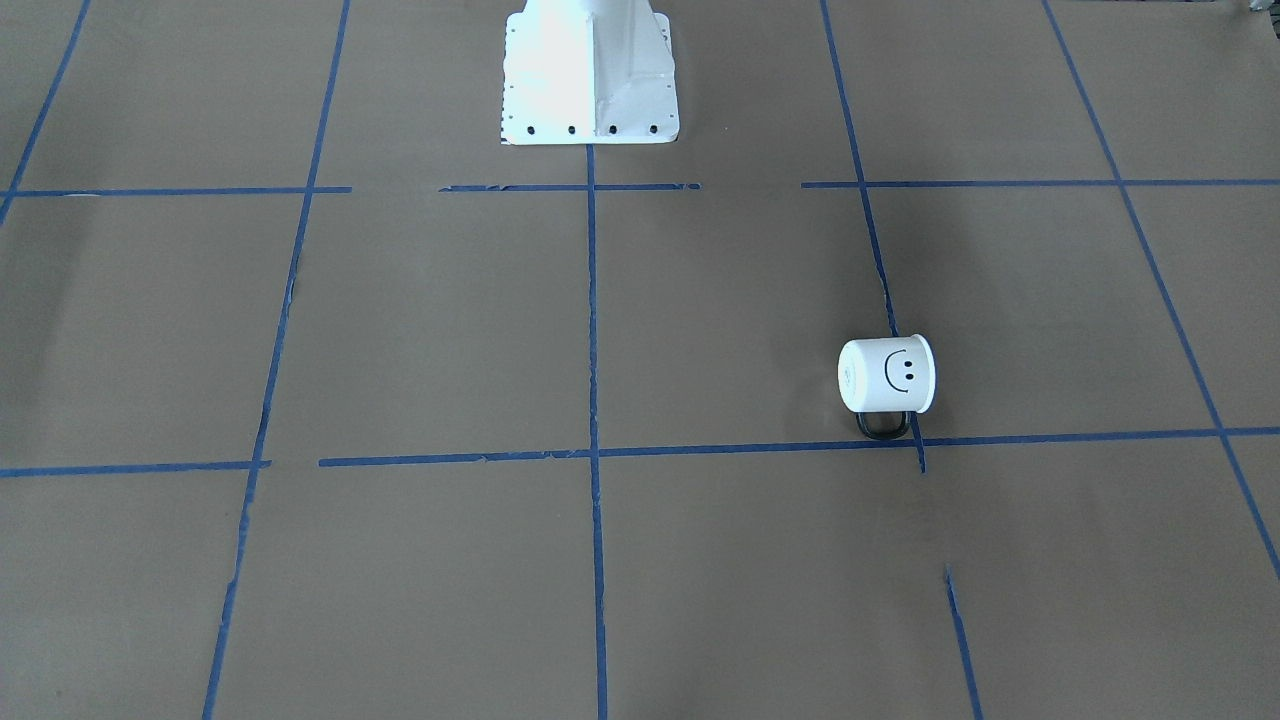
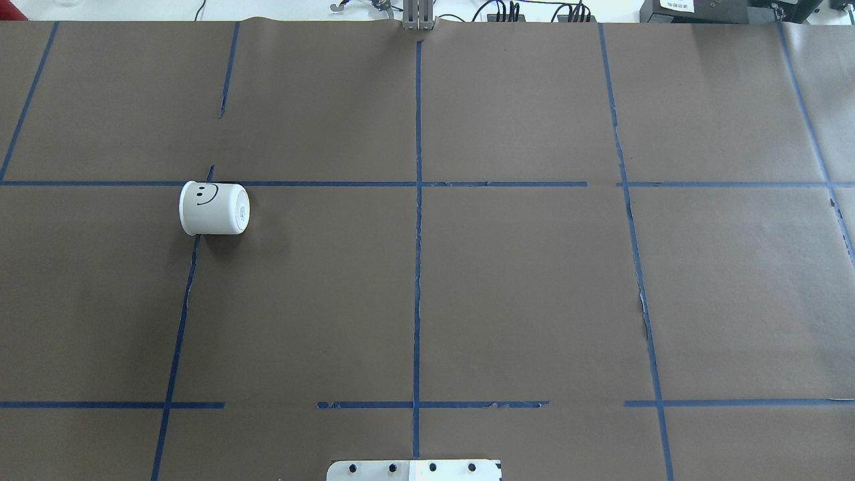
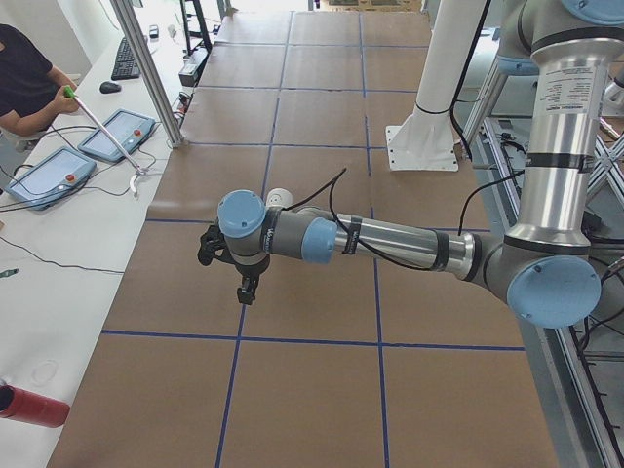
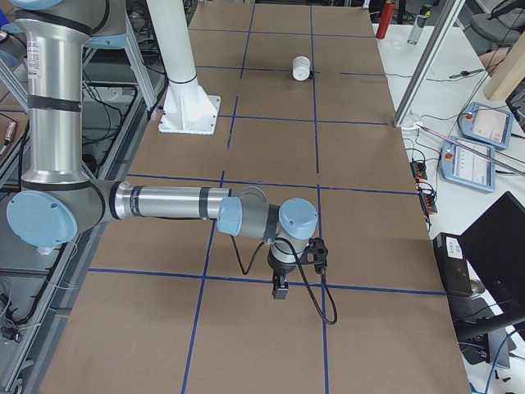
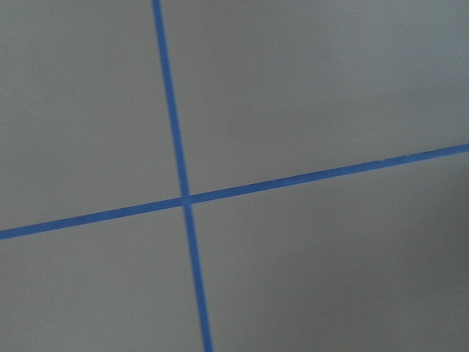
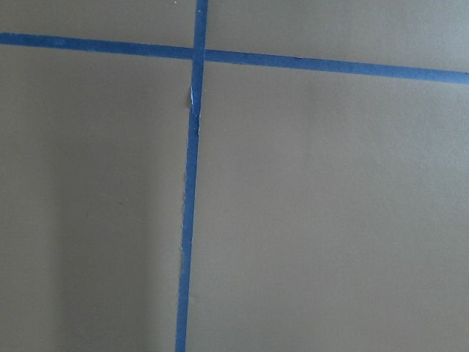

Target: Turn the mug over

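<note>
The mug lies on its side on the worktop, out from the white pedestal toward the robot's left, evidently waiting to be righted. The left arm and right arm hang above the worktop, apart from the mug. Their jaws are parted.

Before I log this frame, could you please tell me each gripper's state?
Left gripper: open.
Right gripper: open too.
</note>
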Action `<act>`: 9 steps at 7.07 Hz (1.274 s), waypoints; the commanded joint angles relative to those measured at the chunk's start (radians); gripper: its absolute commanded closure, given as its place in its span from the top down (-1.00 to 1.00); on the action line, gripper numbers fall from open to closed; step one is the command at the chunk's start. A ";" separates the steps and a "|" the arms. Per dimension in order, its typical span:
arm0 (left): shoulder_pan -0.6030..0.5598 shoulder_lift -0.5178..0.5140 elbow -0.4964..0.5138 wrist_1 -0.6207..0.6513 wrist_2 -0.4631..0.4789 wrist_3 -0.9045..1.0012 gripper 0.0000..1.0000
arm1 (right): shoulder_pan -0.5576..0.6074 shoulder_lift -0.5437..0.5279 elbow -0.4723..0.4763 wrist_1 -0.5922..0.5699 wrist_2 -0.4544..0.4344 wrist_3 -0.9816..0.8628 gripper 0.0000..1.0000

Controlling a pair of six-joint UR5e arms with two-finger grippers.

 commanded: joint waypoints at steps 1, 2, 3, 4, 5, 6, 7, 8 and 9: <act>0.091 0.009 0.020 -0.294 -0.019 -0.369 1.00 | 0.000 0.000 0.000 0.000 0.000 0.000 1.00; 0.117 0.019 0.035 -0.457 -0.024 -0.532 1.00 | 0.000 0.000 0.000 0.000 0.000 0.000 1.00; 0.172 0.018 0.075 -0.633 -0.019 -0.731 1.00 | 0.000 0.000 -0.001 0.000 0.000 0.000 1.00; 0.209 0.018 0.177 -0.911 -0.010 -0.924 1.00 | 0.000 0.000 0.000 0.000 0.000 0.000 1.00; 0.252 0.018 0.254 -1.134 0.054 -1.081 1.00 | 0.000 0.000 0.000 0.000 0.000 0.000 1.00; 0.351 0.018 0.264 -1.250 0.232 -1.248 1.00 | 0.000 0.000 0.000 0.000 0.000 0.000 1.00; 0.402 0.003 0.272 -1.323 0.284 -1.348 1.00 | 0.000 0.000 0.000 0.000 0.000 0.000 1.00; 0.416 -0.014 0.282 -1.395 0.289 -1.444 1.00 | 0.000 0.000 0.000 0.000 0.000 0.000 1.00; 0.438 -0.023 0.304 -1.499 0.331 -1.514 1.00 | 0.000 0.000 0.000 0.000 0.000 0.000 1.00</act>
